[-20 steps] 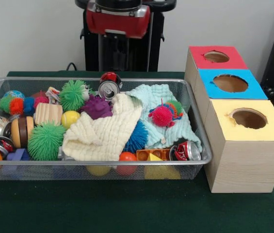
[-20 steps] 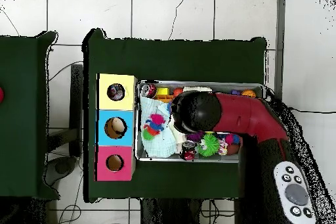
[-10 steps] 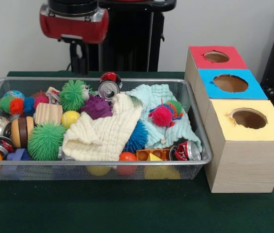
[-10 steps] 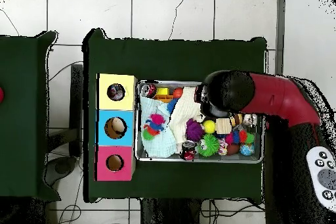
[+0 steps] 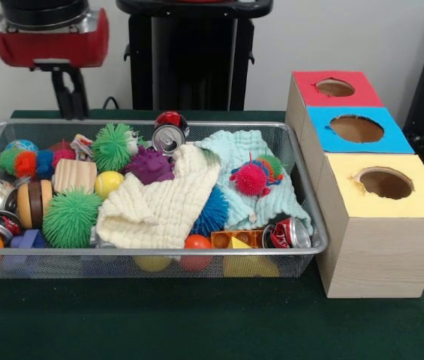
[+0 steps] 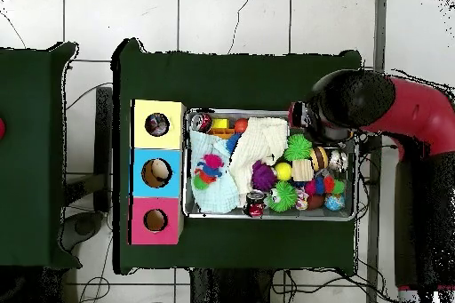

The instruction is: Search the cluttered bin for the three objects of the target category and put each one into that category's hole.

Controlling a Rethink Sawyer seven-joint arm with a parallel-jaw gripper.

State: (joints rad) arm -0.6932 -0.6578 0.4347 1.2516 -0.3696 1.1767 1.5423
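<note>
1. Your gripper (image 5: 70, 94) hangs above the near left corner of the wire bin (image 5: 144, 259). Its dark fingers point straight down and hold nothing; they are closed together.
2. Below it lie small spiky balls and a large green spiky ball (image 5: 112, 146). A crushed can (image 5: 168, 137) rests near the far rim, well to the side of the gripper; another can (image 5: 290, 233) lies at the near corner beside the boxes.
3. A cream cloth (image 5: 159, 204) and a pale blue cloth (image 5: 253, 184) cover the middle.
4. Three boxes touch in a row beside the bin: red hole (image 5: 335, 88), blue hole (image 5: 356, 128), yellow hole (image 5: 385, 183).
5. From overhead, the red arm (image 6: 418, 117) reaches in over the bin's corner.
</note>
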